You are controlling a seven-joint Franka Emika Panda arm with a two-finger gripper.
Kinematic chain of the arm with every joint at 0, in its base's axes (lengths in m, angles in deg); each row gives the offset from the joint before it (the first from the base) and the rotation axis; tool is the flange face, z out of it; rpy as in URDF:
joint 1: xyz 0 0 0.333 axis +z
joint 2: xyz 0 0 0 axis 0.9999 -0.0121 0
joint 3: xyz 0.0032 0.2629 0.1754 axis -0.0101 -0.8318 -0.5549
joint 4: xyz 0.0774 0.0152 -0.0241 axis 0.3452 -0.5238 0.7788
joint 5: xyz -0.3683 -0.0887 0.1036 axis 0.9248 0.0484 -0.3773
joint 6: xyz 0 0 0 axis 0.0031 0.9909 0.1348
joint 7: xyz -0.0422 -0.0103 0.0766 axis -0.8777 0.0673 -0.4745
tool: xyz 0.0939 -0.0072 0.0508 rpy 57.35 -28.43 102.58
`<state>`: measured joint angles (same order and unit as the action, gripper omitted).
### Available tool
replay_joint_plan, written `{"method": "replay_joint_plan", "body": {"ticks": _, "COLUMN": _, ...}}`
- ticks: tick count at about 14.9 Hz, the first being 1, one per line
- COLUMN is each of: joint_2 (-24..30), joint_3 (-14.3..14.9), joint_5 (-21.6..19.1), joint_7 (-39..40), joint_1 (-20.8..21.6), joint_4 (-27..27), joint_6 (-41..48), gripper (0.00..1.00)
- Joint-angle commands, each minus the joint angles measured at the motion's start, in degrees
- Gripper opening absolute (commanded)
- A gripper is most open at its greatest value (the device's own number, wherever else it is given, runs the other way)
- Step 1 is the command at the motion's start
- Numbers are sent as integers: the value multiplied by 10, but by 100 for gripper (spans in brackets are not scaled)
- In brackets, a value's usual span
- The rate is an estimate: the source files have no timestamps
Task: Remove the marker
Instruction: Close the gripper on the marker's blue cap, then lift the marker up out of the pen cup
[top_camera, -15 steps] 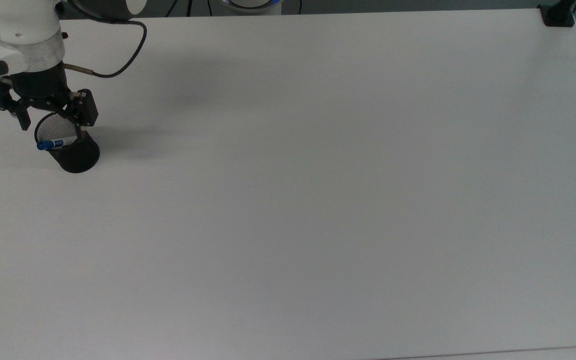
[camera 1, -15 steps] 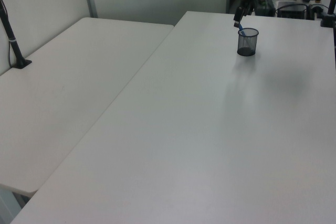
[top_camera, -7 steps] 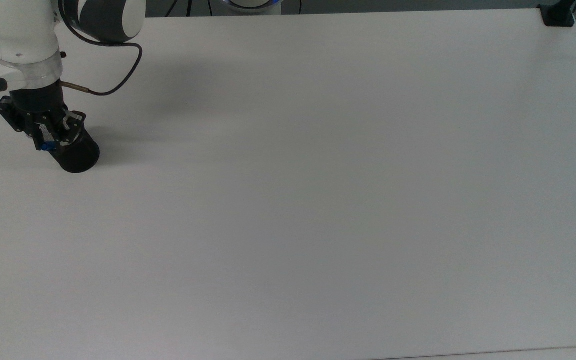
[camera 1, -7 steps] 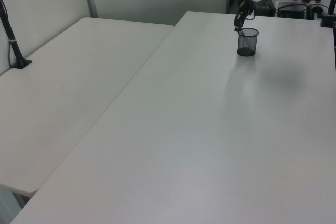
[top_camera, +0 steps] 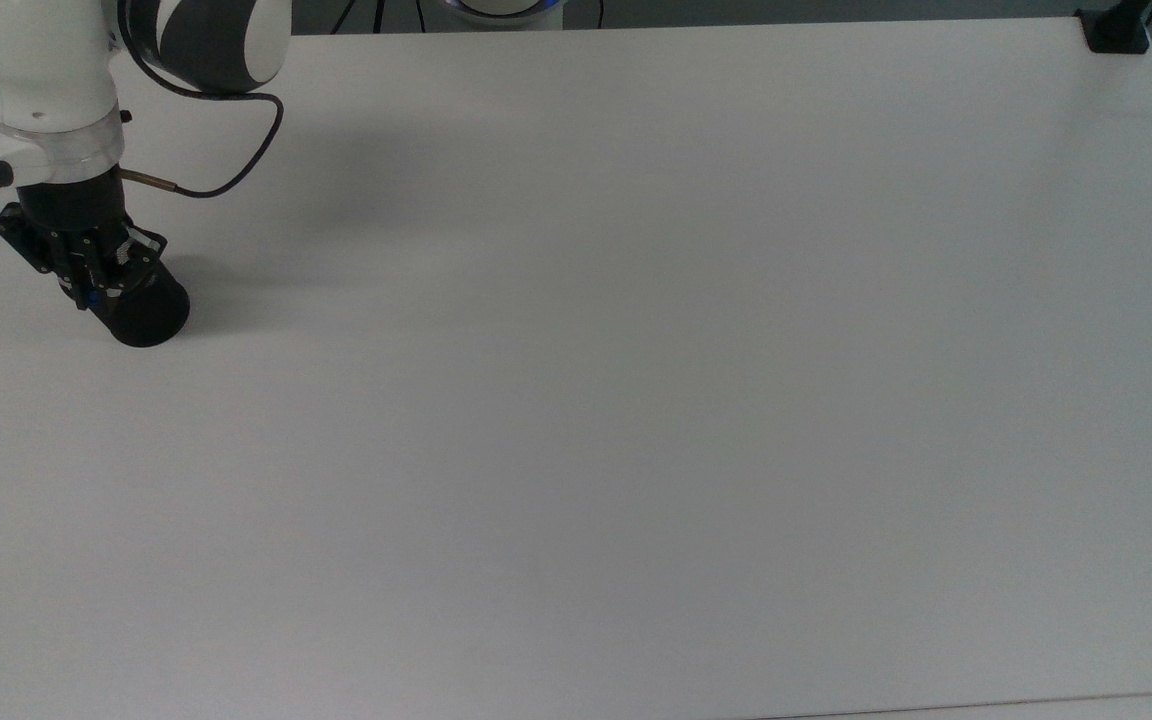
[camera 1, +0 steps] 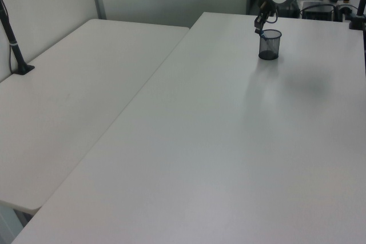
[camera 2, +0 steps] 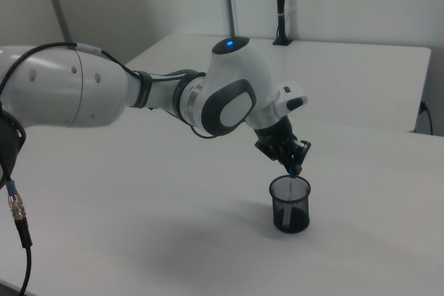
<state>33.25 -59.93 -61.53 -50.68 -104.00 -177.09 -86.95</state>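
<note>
While gripper pinches marker, no lettering legible

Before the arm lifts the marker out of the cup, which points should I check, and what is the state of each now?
1. Gripper is at the cup's mouth: ok.
2. Fingers closed on the marker's blue top: ok, as the right view shows it.
3. Grip is firm: cannot tell.
4. Cup stands upright on the table: ok.
5. Fingers are free of the cup's rim: cannot tell.
6. Cable hangs away from the cup: ok.
</note>
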Motion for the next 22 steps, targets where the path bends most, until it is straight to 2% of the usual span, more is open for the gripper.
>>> {"method": "replay_joint_plan", "body": {"ticks": 1, "joint_2": 27, "joint_3": 4, "joint_5": 1, "joint_7": -12, "joint_1": -2, "joint_4": -3, "joint_6": -6, "gripper": 0}}
{"method": "replay_joint_plan", "body": {"ticks": 4, "joint_2": 67, "joint_3": 4, "joint_5": -1, "joint_7": -12, "joint_1": -2, "joint_4": 0, "joint_6": 16, "gripper": 0}}
{"method": "replay_joint_plan", "body": {"ticks": 7, "joint_2": 110, "joint_3": 3, "joint_5": -8, "joint_7": -11, "joint_1": -2, "joint_4": 23, "joint_6": 84, "gripper": 0}}
{"method": "replay_joint_plan", "body": {"ticks": 10, "joint_2": 176, "joint_3": 0, "joint_5": -41, "joint_7": -9, "joint_1": 5, "joint_4": 24, "joint_6": 153, "gripper": 0}}
{"method": "replay_joint_plan", "body": {"ticks": 12, "joint_2": 194, "joint_3": -9, "joint_5": -44, "joint_7": -7, "joint_1": 16, "joint_4": 24, "joint_6": 216, "gripper": 0}}
{"method": "replay_joint_plan", "body": {"ticks": 14, "joint_2": 180, "joint_3": -11, "joint_5": -43, "joint_7": -5, "joint_1": 50, "joint_4": 20, "joint_6": 246, "gripper": 0}}
{"method": "replay_joint_plan", "body": {"ticks": 18, "joint_2": 112, "joint_3": -13, "joint_5": -50, "joint_7": -13, "joint_1": 92, "joint_4": 14, "joint_6": 261, "gripper": 0}}
{"method": "replay_joint_plan", "body": {"ticks": 22, "joint_2": 58, "joint_3": -14, "joint_5": -55, "joint_7": -52, "joint_1": 143, "joint_4": 6, "joint_6": 274, "gripper": 0}}
